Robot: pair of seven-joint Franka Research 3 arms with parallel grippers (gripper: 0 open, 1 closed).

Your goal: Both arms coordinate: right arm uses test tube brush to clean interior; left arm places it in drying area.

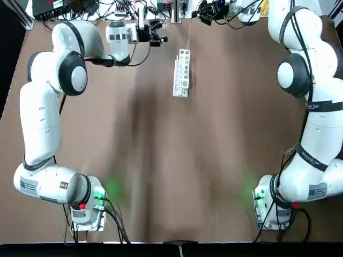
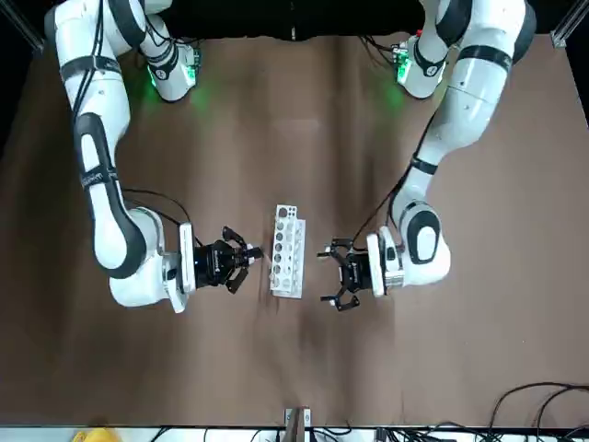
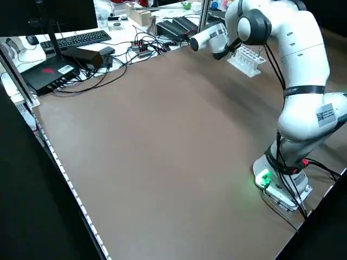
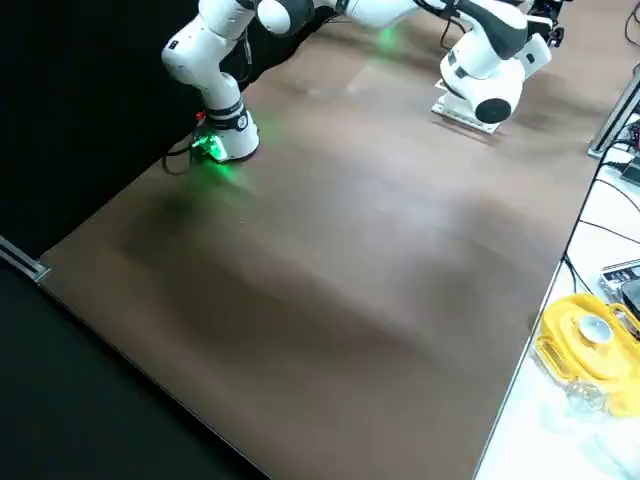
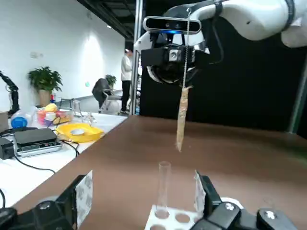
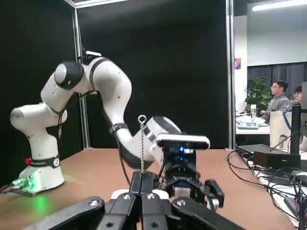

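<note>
The drying area, a narrow white rack (image 2: 287, 250) (image 1: 182, 72) with a row of holes, stands near the table's middle. A clear tube (image 5: 164, 184) stands upright in one of its end holes. My right gripper (image 2: 245, 257) (image 6: 142, 175) hovers beside the rack, shut on the test tube brush (image 5: 181, 120), whose tan bristle end hangs above and just beyond the tube. The brush's wire loop (image 6: 142, 118) sticks out past the fingers. On the rack's other side, my left gripper (image 2: 333, 276) (image 5: 142, 194) is open, facing the rack, with nothing between its fingers.
Cables and electronics (image 1: 123, 8) crowd the table's far edge. A keyboard (image 3: 81, 38) and boxes sit on a side desk. A yellow object (image 4: 590, 340) lies on the bench by the table. People (image 6: 276, 98) are in the room behind.
</note>
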